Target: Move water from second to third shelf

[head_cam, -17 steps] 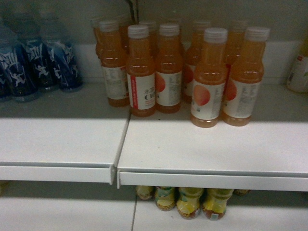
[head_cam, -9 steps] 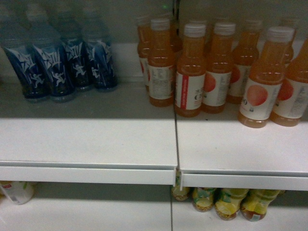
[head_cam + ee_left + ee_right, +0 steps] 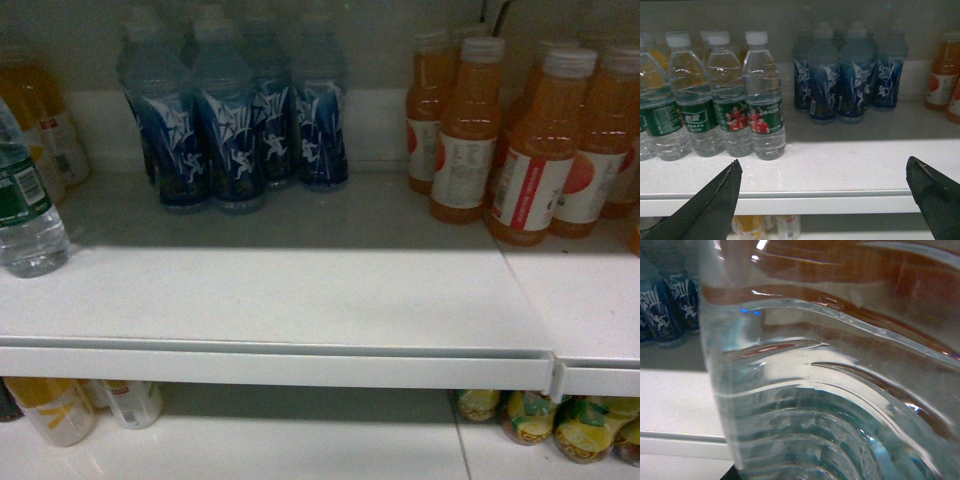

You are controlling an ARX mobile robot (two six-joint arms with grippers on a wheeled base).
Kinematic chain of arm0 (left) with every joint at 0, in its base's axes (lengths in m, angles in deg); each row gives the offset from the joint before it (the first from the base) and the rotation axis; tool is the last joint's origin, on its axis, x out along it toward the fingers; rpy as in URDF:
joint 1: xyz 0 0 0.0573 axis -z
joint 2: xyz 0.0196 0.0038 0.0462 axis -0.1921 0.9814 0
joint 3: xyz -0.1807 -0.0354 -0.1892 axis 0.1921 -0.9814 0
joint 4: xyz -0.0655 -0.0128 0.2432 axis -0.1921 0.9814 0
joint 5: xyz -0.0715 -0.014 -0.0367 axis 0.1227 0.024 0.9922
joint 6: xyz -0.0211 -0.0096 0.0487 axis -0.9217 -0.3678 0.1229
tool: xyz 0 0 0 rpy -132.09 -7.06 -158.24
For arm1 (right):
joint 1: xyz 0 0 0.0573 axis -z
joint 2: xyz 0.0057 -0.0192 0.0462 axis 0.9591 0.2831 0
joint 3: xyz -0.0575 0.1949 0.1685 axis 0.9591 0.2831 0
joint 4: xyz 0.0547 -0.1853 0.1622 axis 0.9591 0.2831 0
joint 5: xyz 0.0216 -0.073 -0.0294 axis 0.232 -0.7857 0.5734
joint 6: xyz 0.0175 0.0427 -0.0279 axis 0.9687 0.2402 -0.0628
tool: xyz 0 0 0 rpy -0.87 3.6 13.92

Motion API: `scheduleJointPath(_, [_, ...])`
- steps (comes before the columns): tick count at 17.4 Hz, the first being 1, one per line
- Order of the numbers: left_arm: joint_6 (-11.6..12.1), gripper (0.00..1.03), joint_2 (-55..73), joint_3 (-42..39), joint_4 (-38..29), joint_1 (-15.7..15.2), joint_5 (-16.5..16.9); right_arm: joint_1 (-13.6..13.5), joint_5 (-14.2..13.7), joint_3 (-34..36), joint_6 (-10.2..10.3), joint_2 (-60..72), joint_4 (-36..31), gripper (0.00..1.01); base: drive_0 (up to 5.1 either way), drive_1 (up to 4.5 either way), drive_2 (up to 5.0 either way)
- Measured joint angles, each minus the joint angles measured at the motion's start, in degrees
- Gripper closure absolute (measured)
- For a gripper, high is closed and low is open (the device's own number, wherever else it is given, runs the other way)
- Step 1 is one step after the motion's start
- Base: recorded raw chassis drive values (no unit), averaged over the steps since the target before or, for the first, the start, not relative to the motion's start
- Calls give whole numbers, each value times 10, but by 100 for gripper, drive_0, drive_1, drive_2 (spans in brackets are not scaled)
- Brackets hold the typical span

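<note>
A row of clear plastic water bottles [image 3: 764, 100] is standing at the left end of the white shelf [image 3: 840, 170], close to its front edge. Each one is showing ribbed, wavy shoulders, a white cap and a green label band; the two nearest the middle are carrying red-shirted figures on the band. In the head view only one of these water bottles [image 3: 25, 215] is showing, at the shelf's far left edge.

Beside the row, toward the back wall, a tight cluster of blue-labelled bottles [image 3: 850, 80] is sitting, their dark wraps printed with white jagged figures. Further toward the right end, orange juice bottles [image 3: 470, 140] with white caps and white labels are crowding the back of the shelf. On the shelf below, yellow-labelled bottles [image 3: 55, 410] are peeking out under the front lip.

The left gripper [image 3: 825, 200] is hovering before the shelf's front edge with its dark fingers [image 3: 710, 210] spread wide apart and grasping nothing, nothing standing between them and the water row.

The right wrist view is being filled almost wholly by a transparent ribbed bottle wall [image 3: 830, 390], glossy and curved, pressed right up to the lens; the right fingers are not showing, so whether they are clenched on it cannot be told.
</note>
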Motion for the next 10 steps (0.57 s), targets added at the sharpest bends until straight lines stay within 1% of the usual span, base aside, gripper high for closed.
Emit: scheduleJointPath(10, [0, 5, 0, 0, 1, 0, 0, 1, -3, 0, 0, 0, -1, 60, -501, 244, 244])
